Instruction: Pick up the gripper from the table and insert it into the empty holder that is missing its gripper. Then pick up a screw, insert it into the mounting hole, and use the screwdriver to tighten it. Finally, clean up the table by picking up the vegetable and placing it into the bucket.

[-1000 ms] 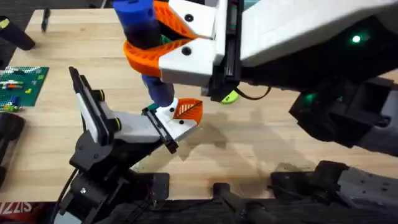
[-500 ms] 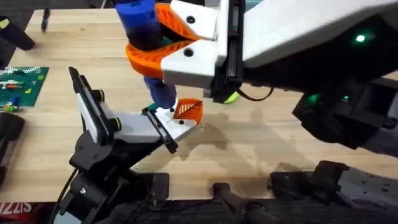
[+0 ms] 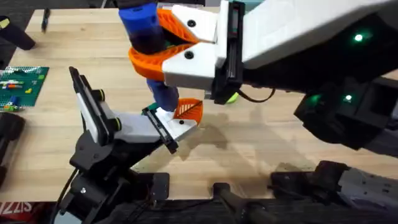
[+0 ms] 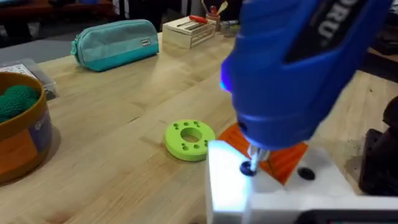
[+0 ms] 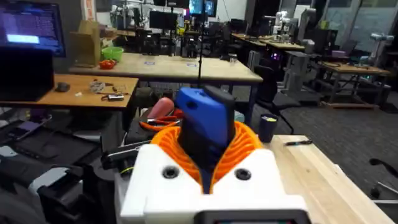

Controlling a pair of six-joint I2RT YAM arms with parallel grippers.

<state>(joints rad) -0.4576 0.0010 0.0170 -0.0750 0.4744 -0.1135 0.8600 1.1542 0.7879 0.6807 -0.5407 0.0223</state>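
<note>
Gripping the screwdriver [image 3: 144,31] upright between large orange jaws: right gripper [image 3: 163,38], closed round the thick blue handle, reaching in from the right of the overhead view. Seen also in the right wrist view as a blue cap [image 5: 208,121] rising between two orange pads [image 5: 245,149]. Narrower lower shaft pointing down onto the white block of the gripper [image 3: 180,115], the orange ribbed finger lying just right of the shaft. Seated at the end of the holder [image 3: 127,127], against its black end plate, near the middle of the table [image 3: 261,134]. Shown close in the left wrist view: metal bit tip [image 4: 252,163] meeting a dark screw head [image 4: 247,168] on the white block, a second dark hole [image 4: 305,173] beside it, orange finger behind. Probably fully seated, though depth of the screw cannot be told. Lying on the wood just beyond the block: green disc [image 4: 189,139] with several holes. Farther off, at the table edge, teal pouch [image 4: 116,41] and an orange-brown bucket [image 4: 25,140] holding a green knitted item [image 4: 17,99]. Left claw: shut.
</note>
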